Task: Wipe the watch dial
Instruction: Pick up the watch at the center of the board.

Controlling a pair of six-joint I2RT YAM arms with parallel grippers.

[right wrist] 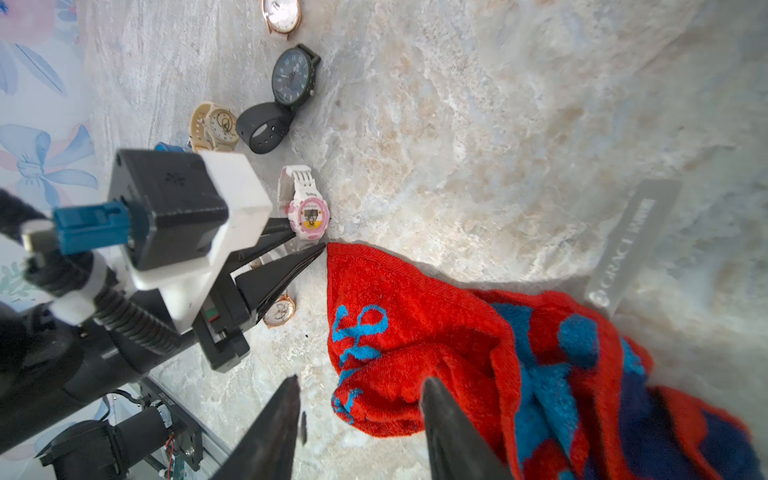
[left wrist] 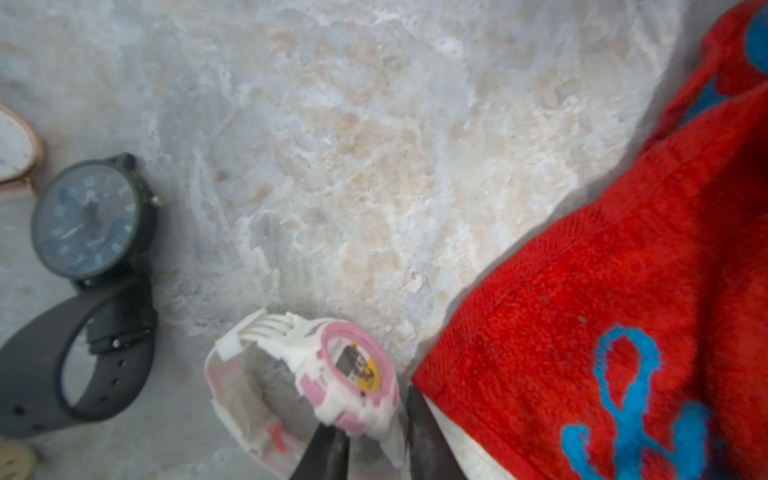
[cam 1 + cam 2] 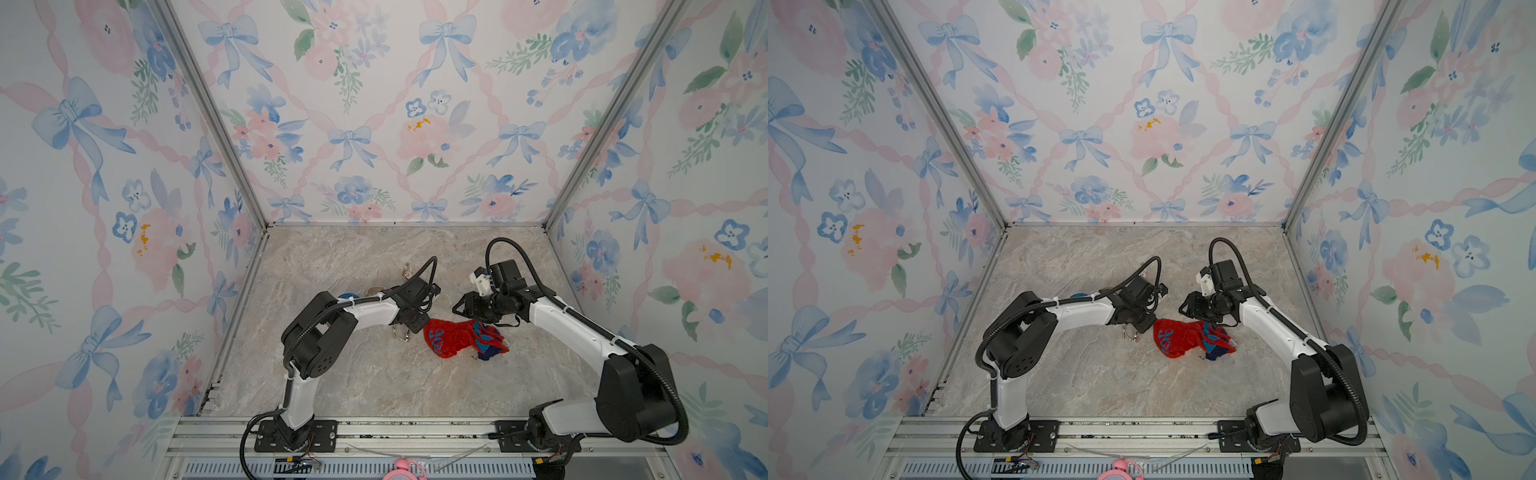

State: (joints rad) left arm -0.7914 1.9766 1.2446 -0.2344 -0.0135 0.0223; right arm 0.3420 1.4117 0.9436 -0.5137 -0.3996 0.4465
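The step in hand looks to be securing the watch, with no wiping begun. The pink-and-white watch (image 2: 353, 374) lies on the marble surface (image 2: 374, 166) just off a corner of the red towel (image 2: 602, 311), its dial (image 2: 353, 368) facing up and bare. The left gripper (image 2: 376, 436) is down at it, jaws set either side of the watch's lower end. One jaw touches the case and the other stands in the narrow gap between the watch and the towel's edge. Whether they truly bite I cannot tell. The right gripper (image 1: 360, 379) hangs above the towel's folded hump with its jaws spread, grasping nothing. A black watch (image 1: 293, 75) and a beige watch (image 1: 216, 124) lie farther from the towel than the pink one. The next move probably calls for two things. The left needs a firm hold that keeps the dial uncovered and turned up. The right must come down onto a raised fold, pinch it, and carry cloth across to the dial. Because one left jaw sits right at the towel's corner, the right would do better to take the cloth well away from that corner, so that lifting the towel does not drag it against the watch.
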